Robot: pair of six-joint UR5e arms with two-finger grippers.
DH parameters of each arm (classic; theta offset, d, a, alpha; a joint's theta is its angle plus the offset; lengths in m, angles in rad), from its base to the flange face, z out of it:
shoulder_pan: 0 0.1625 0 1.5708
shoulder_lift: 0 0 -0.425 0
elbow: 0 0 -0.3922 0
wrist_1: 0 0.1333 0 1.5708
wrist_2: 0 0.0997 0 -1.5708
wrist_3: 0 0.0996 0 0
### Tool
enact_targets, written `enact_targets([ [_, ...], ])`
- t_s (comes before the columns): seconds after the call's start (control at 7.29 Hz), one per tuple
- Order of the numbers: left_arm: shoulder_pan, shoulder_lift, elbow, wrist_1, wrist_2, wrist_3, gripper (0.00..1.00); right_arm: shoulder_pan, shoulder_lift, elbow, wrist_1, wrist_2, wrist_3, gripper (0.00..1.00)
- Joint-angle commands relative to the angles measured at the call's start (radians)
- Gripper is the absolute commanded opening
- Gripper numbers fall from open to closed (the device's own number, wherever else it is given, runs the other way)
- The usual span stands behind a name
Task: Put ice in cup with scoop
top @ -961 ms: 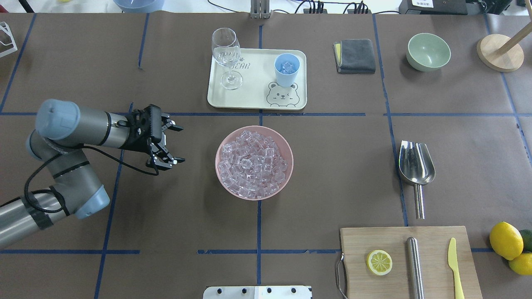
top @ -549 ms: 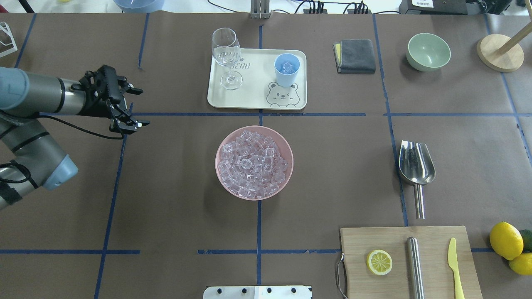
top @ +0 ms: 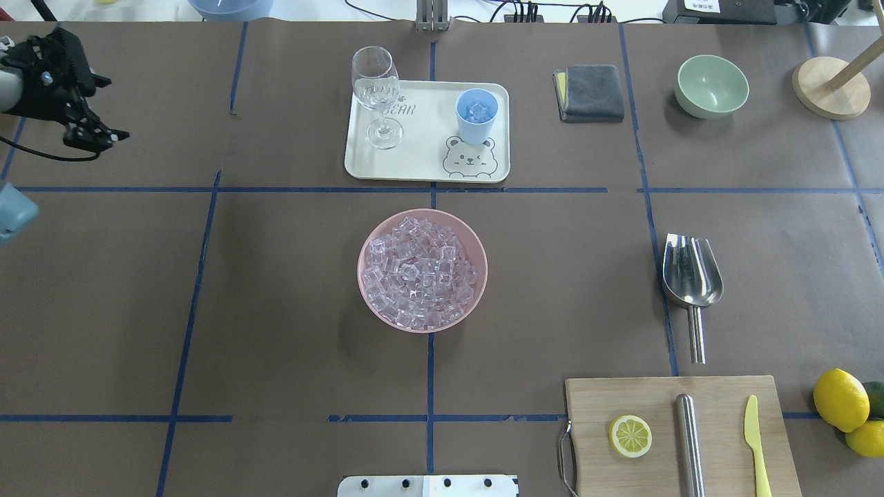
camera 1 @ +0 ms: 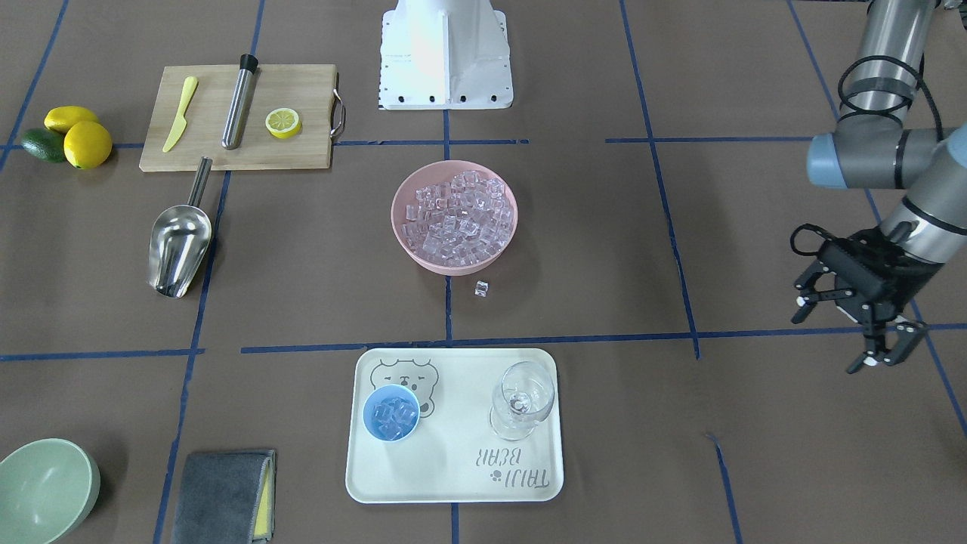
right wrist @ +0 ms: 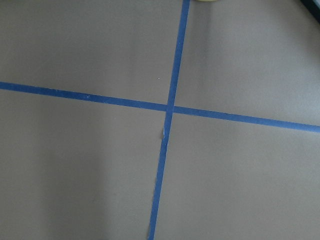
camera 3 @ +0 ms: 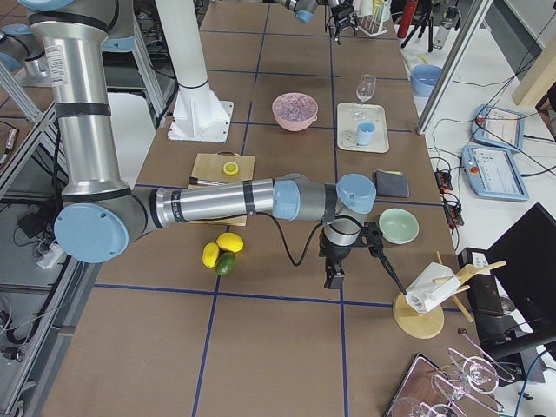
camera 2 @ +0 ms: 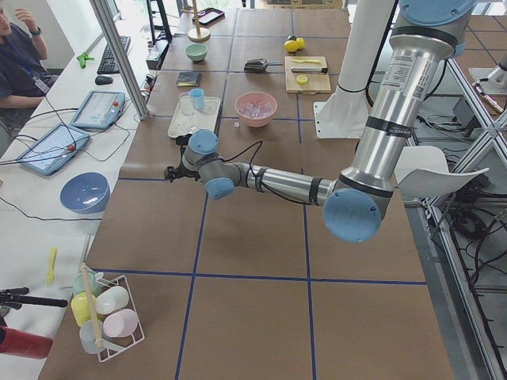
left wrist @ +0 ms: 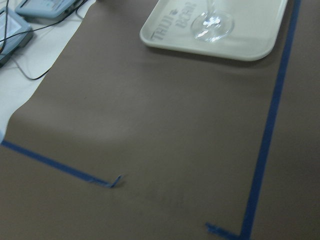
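The ice (top: pixel 422 270) fills a pink bowl (top: pixel 366 243) at mid-table. One loose cube (camera 1: pixel 482 288) lies on the paper beside that bowl. On the cream tray (top: pixel 421 169) stands the light-blue cup (top: pixel 476 114), and it holds a few cubes. The steel scoop (top: pixel 692 279) rests flat on the table at the right, its handle pointing toward the robot, with no gripper on it. My left gripper (top: pixel 110 108) hangs open and empty at the far left edge, far from all of these. My right gripper (camera 3: pixel 333 276) shows only in the exterior right view; it is open and empty.
A wine glass (top: pixel 376 90) shares the tray. A grey cloth (top: pixel 590 93), a green bowl (top: pixel 712 86) and a wooden stand (top: pixel 831 86) sit at the far right. A cutting board (top: pixel 663 407) with lemon slice, steel cylinder and yellow knife lies near right, lemons (top: pixel 840 399) beside it.
My left arm has swung away from the pink bowl toward the table's far left corner, its gripper open throughout. Nothing on the table has moved.
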Motion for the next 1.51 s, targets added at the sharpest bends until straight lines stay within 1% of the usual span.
enact_targets([
  [0.0,-0.174,0.010,-0.006,0.285,-0.101,0.064,1.00,0.000,0.000,-0.002,0.001,0.000,0.001,1.00],
  [0.14,-0.267,0.022,-0.004,0.374,-0.147,0.064,1.00,0.000,-0.002,-0.005,0.001,0.000,0.001,1.00],
  [0.27,-0.335,0.031,-0.003,0.474,-0.182,0.059,1.00,0.000,-0.002,-0.011,0.001,-0.002,0.003,1.00],
  [0.41,-0.384,0.030,-0.004,0.605,-0.184,0.059,1.00,0.000,-0.002,-0.009,0.001,-0.002,0.003,1.00],
  [0.55,-0.430,0.032,-0.003,0.660,-0.186,0.035,1.00,0.000,-0.002,-0.009,0.001,-0.002,0.003,1.00],
  [0.69,-0.476,0.033,-0.006,0.733,-0.207,-0.020,1.00,0.000,-0.006,-0.009,0.001,-0.002,0.003,1.00],
  [0.82,-0.501,0.076,-0.018,0.767,-0.270,-0.034,1.00,0.000,-0.006,-0.009,0.001,0.000,0.004,1.00],
  [0.96,-0.506,0.188,-0.114,0.736,-0.301,-0.033,1.00,0.000,-0.008,-0.009,0.001,0.000,0.004,1.00],
  [1.1,-0.503,0.294,-0.246,0.693,-0.308,-0.033,1.00,0.000,-0.008,-0.009,0.001,0.000,0.006,1.00],
  [1.24,-0.503,0.326,-0.274,0.638,-0.307,-0.038,1.00,0.000,-0.008,-0.009,0.001,0.000,0.007,1.00],
  [1.37,-0.501,0.312,-0.259,0.633,-0.308,-0.144,1.00,0.000,-0.008,-0.009,0.001,0.000,0.007,1.00],
])
